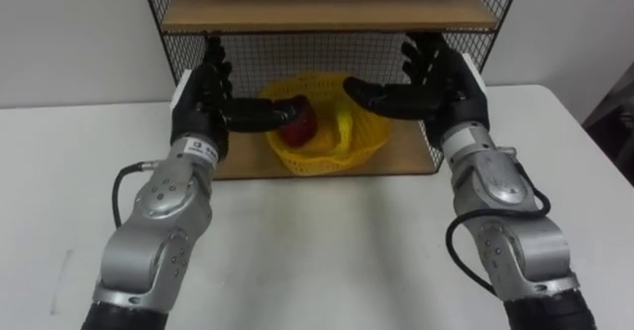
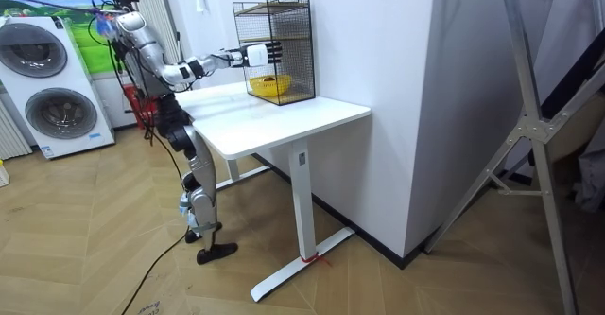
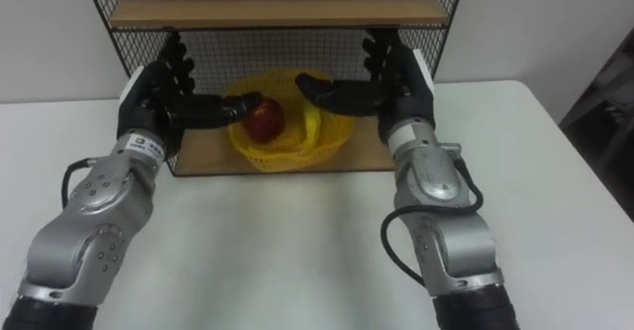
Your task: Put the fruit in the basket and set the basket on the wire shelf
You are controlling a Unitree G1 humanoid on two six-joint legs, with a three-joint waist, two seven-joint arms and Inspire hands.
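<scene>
You've got the yellow basket (image 1: pixel 373 144) on the wire shelf (image 1: pixel 317 55) lower board, apple (image 1: pixel 302 124) and banana (image 1: pixel 347 128) inside; left hand (image 1: pixel 202 98) and right hand (image 1: pixel 442 82) flank it, fingers straight, thumbs at its rim

1. Above the basket (image 1: pixel 369 142), the upper board (image 1: pixel 327 3) caps the way in.
2. Behind and beside the basket, wire mesh (image 1: pixel 317 57) closes the wire shelf (image 1: pixel 401 159).
3. In front of the basket, the shelf front is open over bare table (image 1: pixel 327 241); the left hand (image 1: pixel 203 97) and right hand (image 1: pixel 436 82) flank it.

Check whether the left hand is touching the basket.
Cannot tell. In the eye views the thumb of the left hand overlaps the basket rim, with no plain contact or gap.
</scene>
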